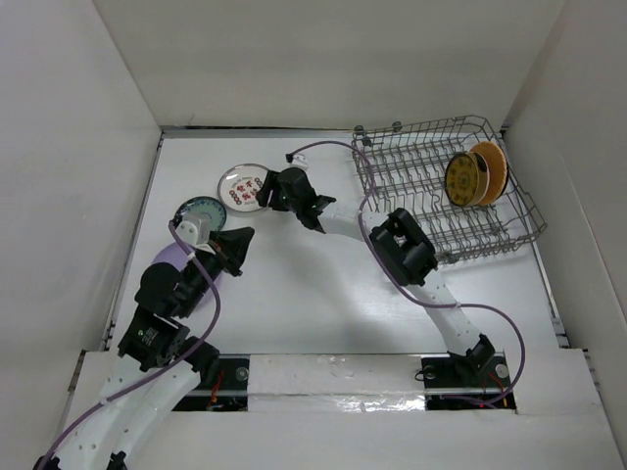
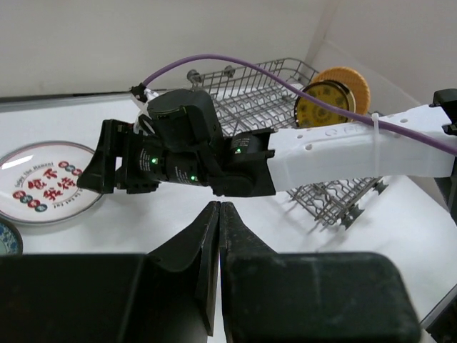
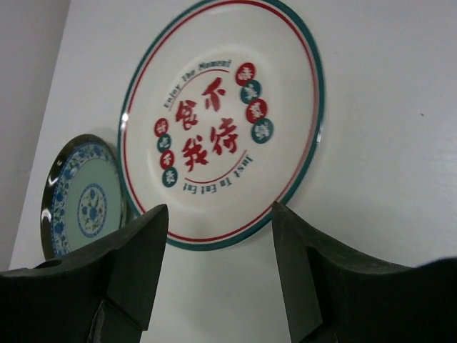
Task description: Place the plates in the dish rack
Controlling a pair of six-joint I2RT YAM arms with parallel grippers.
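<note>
Right wrist view: right tool [image 3: 218, 214] open just short of white round red-lettered plate [image 3: 221, 121], seemingly to straddle its rim; left tool [image 2: 219, 214] closed, empty.

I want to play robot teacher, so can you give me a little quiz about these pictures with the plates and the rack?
1. Fill in: the white plate has ___ writing in its middle.
2. True or false: the right gripper near it is open.
3. Which one stands in the dish rack? A the white plate, B the yellow plate, C neither.
Key: 1 red; 2 true; 3 B.
</note>
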